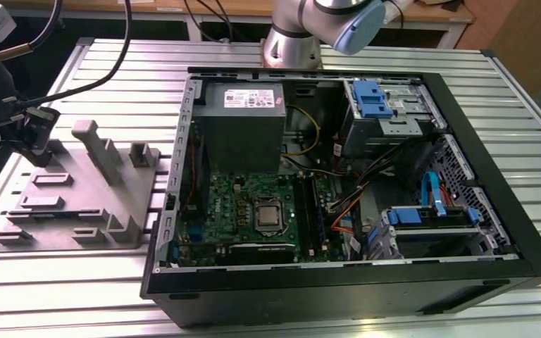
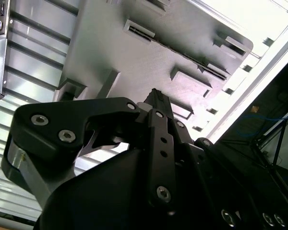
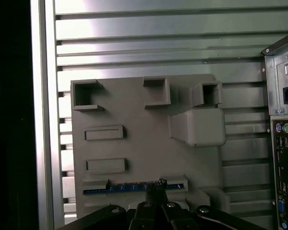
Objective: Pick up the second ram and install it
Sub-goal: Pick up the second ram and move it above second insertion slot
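The second ram (image 3: 127, 188) stands on edge in the long slot along one side of the grey moulded tray (image 3: 149, 143); its blue-green top edge shows in the first wrist view. In the second wrist view it is a thin dark line (image 2: 182, 51) across the tray (image 2: 115, 52). My gripper (image 3: 156, 184) hangs above the tray, over the ram's length, apart from it. Its fingers (image 2: 156, 103) are shut with nothing between them. In the exterior view the gripper (image 1: 36, 144) is above the tray (image 1: 73, 211) at that view's left.
The open computer case (image 1: 346, 282) lies beside the tray on the slatted metal table (image 1: 54, 282), its rear ports (image 3: 283, 143) facing the tray. Inside are the green motherboard (image 1: 242, 204) with black memory slots (image 1: 310, 211), a power supply (image 1: 242, 105) and cables. A tall block (image 3: 197, 127) rises from the tray.
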Available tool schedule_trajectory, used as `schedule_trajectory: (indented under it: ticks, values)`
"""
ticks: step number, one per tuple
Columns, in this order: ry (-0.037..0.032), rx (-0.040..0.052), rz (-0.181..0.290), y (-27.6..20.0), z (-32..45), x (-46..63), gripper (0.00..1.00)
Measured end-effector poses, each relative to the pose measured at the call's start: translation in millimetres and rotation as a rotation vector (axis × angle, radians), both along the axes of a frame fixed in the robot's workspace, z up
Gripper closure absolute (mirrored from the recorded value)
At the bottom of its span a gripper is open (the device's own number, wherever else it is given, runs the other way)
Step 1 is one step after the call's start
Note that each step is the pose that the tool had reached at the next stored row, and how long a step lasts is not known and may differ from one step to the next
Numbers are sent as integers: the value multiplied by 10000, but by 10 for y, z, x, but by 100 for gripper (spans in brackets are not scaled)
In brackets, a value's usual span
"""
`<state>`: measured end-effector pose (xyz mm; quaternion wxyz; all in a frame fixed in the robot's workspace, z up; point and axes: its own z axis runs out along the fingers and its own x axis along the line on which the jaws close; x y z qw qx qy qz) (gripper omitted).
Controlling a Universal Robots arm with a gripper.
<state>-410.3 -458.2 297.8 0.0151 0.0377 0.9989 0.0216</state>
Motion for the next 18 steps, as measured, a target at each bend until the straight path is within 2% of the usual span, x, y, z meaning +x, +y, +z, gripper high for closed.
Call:
schedule_trajectory:
  ticks: [4, 18]
  values:
    - [1, -1, 335, 1, -2, -1, 90]
    - [3, -1, 2881, 0, -33, -1, 90]
